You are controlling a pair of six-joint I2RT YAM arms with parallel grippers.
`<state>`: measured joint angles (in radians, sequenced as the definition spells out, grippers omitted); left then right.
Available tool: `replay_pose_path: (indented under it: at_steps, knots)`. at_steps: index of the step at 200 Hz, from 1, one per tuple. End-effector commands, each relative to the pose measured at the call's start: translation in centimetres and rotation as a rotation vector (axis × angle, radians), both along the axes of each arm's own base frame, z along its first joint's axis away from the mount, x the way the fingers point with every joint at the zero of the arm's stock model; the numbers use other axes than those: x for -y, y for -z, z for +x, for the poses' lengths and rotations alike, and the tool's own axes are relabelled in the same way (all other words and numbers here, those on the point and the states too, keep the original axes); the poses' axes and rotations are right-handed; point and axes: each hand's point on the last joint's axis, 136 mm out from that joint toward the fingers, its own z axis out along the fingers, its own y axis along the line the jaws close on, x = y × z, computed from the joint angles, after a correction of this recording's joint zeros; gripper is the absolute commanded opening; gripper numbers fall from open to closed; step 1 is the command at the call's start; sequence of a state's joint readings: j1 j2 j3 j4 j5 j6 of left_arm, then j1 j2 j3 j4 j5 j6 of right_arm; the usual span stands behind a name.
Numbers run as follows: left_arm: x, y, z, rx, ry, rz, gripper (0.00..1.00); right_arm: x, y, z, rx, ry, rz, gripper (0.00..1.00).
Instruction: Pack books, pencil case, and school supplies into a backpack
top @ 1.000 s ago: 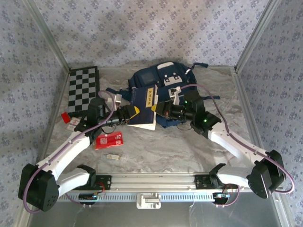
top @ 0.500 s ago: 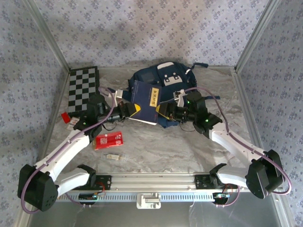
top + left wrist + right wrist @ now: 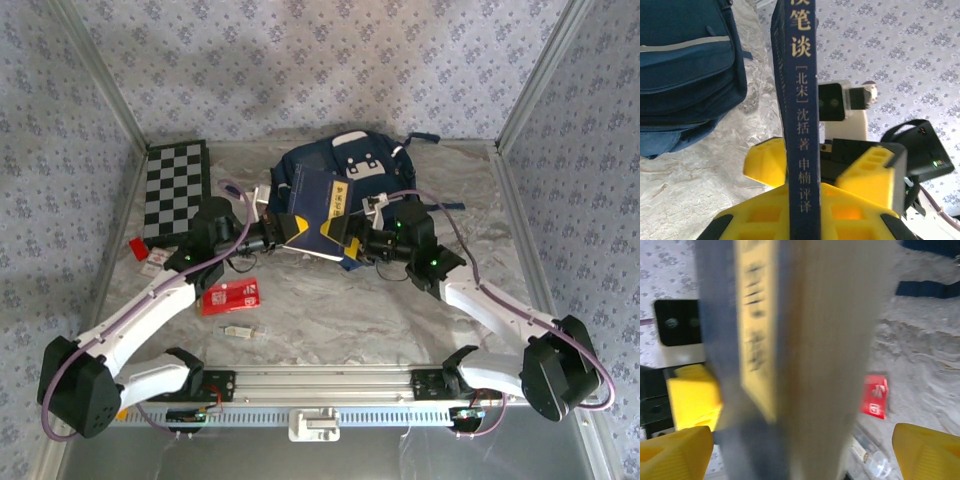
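Note:
A dark blue book (image 3: 315,200) with a yellow title strip hangs tilted over the front of the navy backpack (image 3: 350,158). My left gripper (image 3: 285,228) is shut on its lower edge; the spine (image 3: 800,125) stands upright between the yellow fingers (image 3: 765,215). My right gripper (image 3: 345,232) is open, its fingers (image 3: 927,450) wide on either side of the book (image 3: 805,340). The red pencil case (image 3: 230,296) lies flat on the table. The small translucent stick (image 3: 238,331) lies just in front of it.
A black-and-white chequered board (image 3: 175,190) lies at the back left. A tiny red block and white card (image 3: 147,252) sit near the left wall. The backpack (image 3: 685,70) lies left of the book in the left wrist view. Patterned walls enclose the table.
My left gripper and the book have moved right and slightly back; my right gripper has moved slightly right and toward the front. The book now overlaps the backpack's front.

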<state>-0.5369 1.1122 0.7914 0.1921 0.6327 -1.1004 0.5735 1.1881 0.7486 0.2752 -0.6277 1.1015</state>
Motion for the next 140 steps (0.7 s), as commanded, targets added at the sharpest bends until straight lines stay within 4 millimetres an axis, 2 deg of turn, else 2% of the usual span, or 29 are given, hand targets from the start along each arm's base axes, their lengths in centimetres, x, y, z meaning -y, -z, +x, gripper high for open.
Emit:
replay_pose_path:
  at_steps: [1,26,57,93,126,140]
  knots:
    - [0.1,-2.0,0.9,0.072,-0.027,-0.018,0.0,-0.6,-4.2,-0.4,0.079,-0.036,0.11,0.89]
    - [-0.2,-0.2,1.3,0.054,-0.049,0.051,0.0,0.3,-4.8,-0.6,0.105,-0.007,0.094,0.76]
    - [-0.5,1.7,1.5,0.021,-0.058,0.124,0.0,1.0,-3.5,-0.2,0.101,0.023,0.031,0.5]
    - [-0.2,2.1,1.5,0.015,-0.044,0.127,0.0,0.8,-2.0,0.6,0.073,0.02,-0.006,0.3]
    - [-0.4,2.5,1.3,0.027,-0.039,0.169,0.0,2.0,-0.5,0.9,0.054,0.045,-0.083,0.07]
    - [-0.3,2.5,1.1,0.044,-0.026,0.205,0.05,2.5,-0.4,0.8,0.056,0.053,-0.105,0.01]
